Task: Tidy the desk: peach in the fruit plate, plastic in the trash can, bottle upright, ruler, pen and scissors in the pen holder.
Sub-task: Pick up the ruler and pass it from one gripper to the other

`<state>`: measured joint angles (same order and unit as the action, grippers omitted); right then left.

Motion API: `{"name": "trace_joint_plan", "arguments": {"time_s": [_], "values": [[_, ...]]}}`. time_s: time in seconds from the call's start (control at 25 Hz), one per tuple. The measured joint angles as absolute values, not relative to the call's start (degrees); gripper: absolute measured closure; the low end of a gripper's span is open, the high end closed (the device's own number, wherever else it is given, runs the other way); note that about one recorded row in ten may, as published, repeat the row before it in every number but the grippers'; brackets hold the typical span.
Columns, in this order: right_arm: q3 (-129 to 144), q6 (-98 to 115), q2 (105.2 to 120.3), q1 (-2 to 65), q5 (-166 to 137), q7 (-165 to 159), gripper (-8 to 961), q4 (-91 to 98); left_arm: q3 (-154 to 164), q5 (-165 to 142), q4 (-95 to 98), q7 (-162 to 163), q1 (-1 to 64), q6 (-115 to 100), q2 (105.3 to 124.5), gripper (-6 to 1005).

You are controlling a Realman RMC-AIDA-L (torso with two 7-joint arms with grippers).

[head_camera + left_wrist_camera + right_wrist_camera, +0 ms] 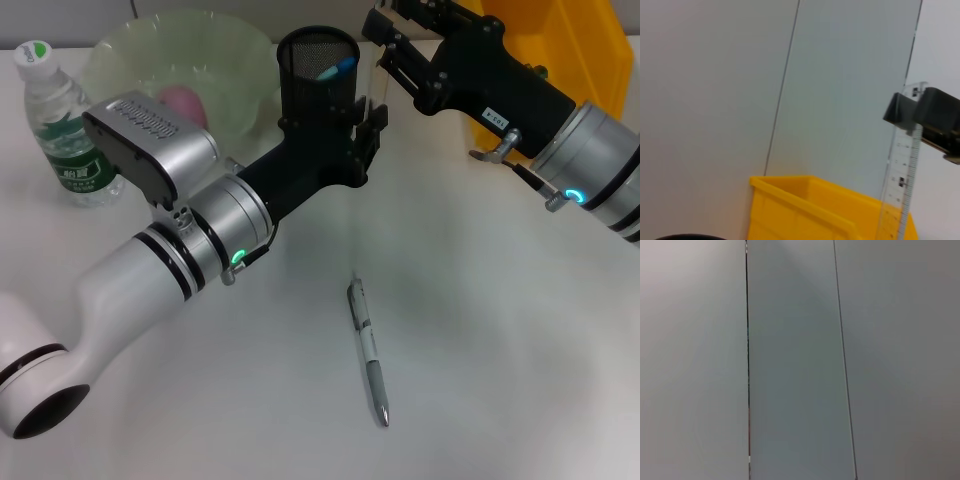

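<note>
Head view, ruler (376,75) upright, right pincer (385,35) gripping

Clear plastic ruler (902,185); black mesh pen holder (318,70); glossy pen (367,350).

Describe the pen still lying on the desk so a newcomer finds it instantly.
Start at the black mesh pen holder at the back of the white desk, then come straight toward the near edge. The silver pen lies alone there on bare desk, lengthwise, the only loose slim item not in a container.
</note>
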<state>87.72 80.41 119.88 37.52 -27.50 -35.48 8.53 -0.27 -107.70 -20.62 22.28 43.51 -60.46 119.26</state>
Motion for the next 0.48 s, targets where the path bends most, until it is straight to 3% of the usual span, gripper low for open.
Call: {"name": "trace_joint_plan", "arguments": {"time_s": [0.12, 0.48], "values": [[87.71, 80.38, 119.88, 37.53, -27.49, -35.60, 543, 8.53, -0.32, -109.06, -20.48, 22.31, 43.53, -60.46, 119.26, 867], [87.71, 80.33, 119.88, 37.63, -27.49, -35.85, 541, 8.53, -0.35, -109.68, -20.43, 21.83, 43.77, -60.45, 119.27, 950]]}}
